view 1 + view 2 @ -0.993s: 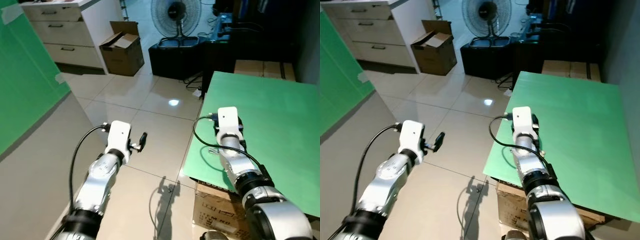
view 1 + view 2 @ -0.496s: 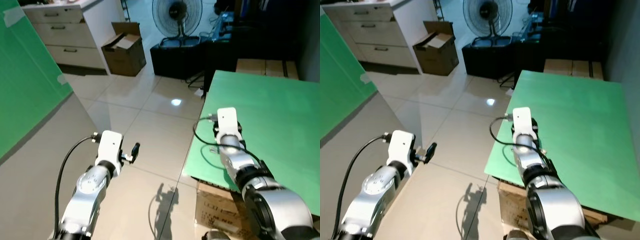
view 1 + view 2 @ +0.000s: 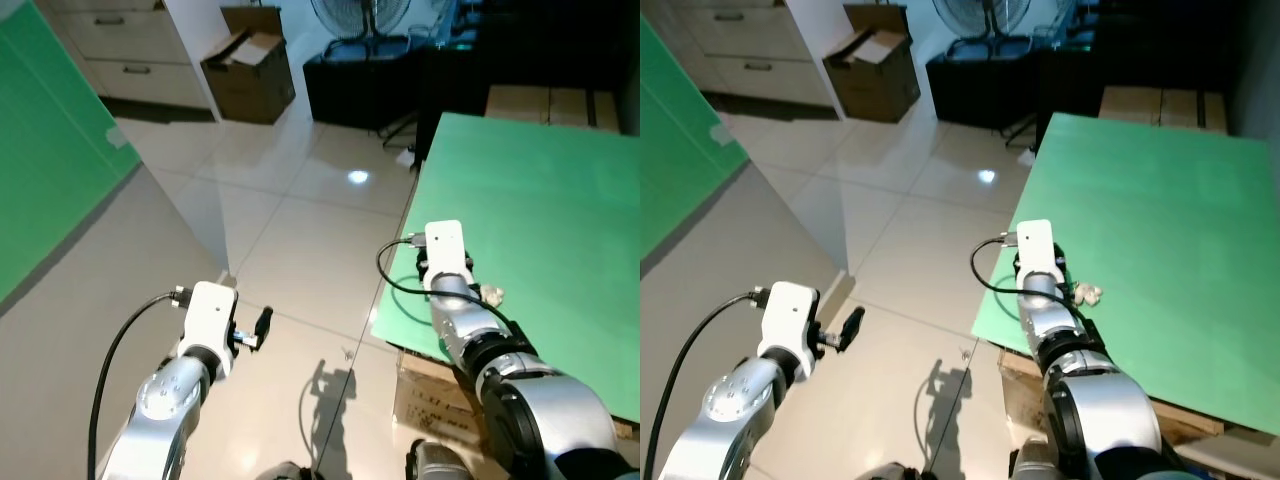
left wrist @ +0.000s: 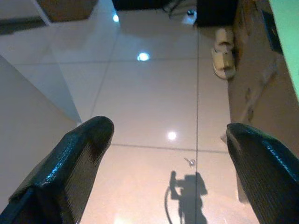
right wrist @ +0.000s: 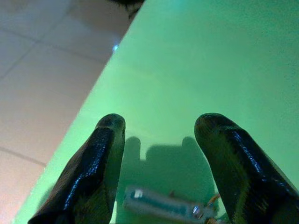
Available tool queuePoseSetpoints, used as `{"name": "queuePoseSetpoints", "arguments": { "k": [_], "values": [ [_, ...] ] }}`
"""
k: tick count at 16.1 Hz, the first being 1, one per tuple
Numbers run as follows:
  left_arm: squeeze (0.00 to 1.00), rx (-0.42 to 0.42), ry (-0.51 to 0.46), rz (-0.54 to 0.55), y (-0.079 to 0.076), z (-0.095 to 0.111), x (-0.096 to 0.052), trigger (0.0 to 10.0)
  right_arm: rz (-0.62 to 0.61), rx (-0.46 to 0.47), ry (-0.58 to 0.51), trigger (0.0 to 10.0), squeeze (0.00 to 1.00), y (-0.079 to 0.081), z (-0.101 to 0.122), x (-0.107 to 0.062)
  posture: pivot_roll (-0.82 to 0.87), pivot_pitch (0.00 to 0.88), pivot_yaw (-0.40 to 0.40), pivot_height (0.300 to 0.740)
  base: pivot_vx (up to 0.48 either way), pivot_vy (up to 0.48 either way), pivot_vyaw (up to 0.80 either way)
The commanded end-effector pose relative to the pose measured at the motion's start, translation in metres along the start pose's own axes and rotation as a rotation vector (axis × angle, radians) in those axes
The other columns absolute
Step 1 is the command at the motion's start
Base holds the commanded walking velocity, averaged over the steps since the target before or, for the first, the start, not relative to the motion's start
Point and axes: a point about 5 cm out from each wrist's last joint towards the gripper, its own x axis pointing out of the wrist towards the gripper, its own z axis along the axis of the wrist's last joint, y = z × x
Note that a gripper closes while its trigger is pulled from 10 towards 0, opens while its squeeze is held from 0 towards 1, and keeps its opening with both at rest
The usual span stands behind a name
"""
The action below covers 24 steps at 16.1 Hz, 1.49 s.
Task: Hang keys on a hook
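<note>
keys newly below spread right jaws, on green board

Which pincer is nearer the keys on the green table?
Right. The right pincer hovers open just above the keys; the left pincer is out over the tiled floor.

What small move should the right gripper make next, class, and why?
Probably lower the right gripper onto the keys and close. Its fingers are open and the keys lie between them on the green board, not yet gripped.
</note>
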Motion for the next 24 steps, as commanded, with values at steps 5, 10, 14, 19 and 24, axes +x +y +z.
{"name": "queuePoseSetpoints", "arguments": {
  "k": [5, 10, 14, 19, 24],
  "values": [
    [0.0, 0.014, 0.048, 0.009, 0.006, -0.001, -0.014, 10.0, 0.005, 0.004, 0.102, 10.0, 0.0, 0.007, -0.026, -0.007, -0.02, 0.245, 0.208, 0.736, 0.0, 0.0, 0.0],
    [0.0, 0.017, 0.057, 0.009, 0.006, 0.0, -0.015, 10.0, 0.014, -0.016, 0.131, 10.0, 0.0, 0.009, -0.032, -0.009, -0.02, 0.245, 0.208, 0.736, 0.0, 0.0, 0.0],
    [0.0, 0.017, 0.061, 0.005, 0.005, 0.002, -0.015, 10.0, 0.005, -0.012, 0.131, 10.0, 1.0, 0.006, -0.033, -0.008, -0.02, 0.248, 0.21, 0.736, 0.0, 0.0, 0.0],
    [0.0, 0.014, 0.057, -0.008, 0.0, 0.003, -0.012, 10.0, -0.004, -0.037, 0.143, 10.0, 1.0, 0.001, -0.038, -0.008, -0.04, 0.245, 0.212, 0.736, 0.0, 0.0, 0.0],
    [0.0, 0.012, 0.056, -0.006, 0.001, 0.004, -0.012, 10.0, 0.01, -0.052, 0.138, 0.0, 0.0, 0.003, -0.038, -0.009, -0.04, 0.246, 0.209, 0.736, 0.0, 0.0, 0.0]
  ]
}}
